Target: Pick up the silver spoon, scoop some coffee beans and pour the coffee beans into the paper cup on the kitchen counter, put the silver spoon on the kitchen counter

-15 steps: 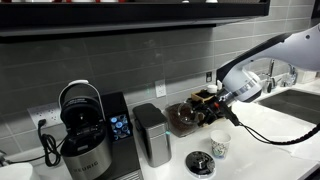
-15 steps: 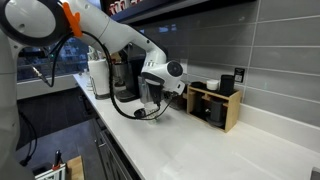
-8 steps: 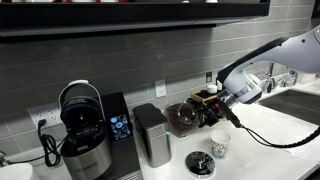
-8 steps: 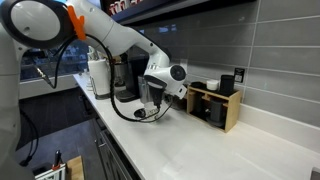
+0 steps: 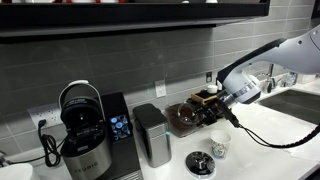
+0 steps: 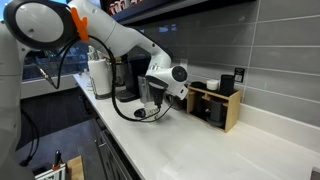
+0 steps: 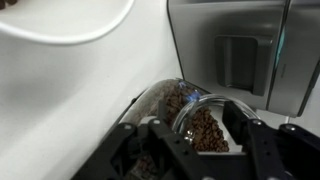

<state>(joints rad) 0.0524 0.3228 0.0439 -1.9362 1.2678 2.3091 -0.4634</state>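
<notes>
A round clear glass jar [image 5: 183,118] full of dark coffee beans [image 7: 205,132] lies tilted on the white kitchen counter [image 5: 272,140]. My gripper [image 5: 213,108] is at the jar's mouth. In the wrist view its fingers [image 7: 200,142] stand apart on either side of the opening, with beans showing between them. I cannot make out the silver spoon; there is only a small glint inside the jar mouth. The white paper cup [image 5: 219,146] stands upright just in front of and below the gripper. In an exterior view the arm [image 6: 160,80] hides the jar.
A tall grey metal canister [image 5: 152,135] stands beside the jar, close in the wrist view [image 7: 240,50]. A flat black disc [image 5: 200,163] lies near the cup. A coffee machine [image 5: 85,128] stands further along. A wooden rack [image 6: 215,105] stands against the tiled wall.
The arm has barely moved; the wrist has shifted very slightly toward the jar. Nothing was picked up or released.
</notes>
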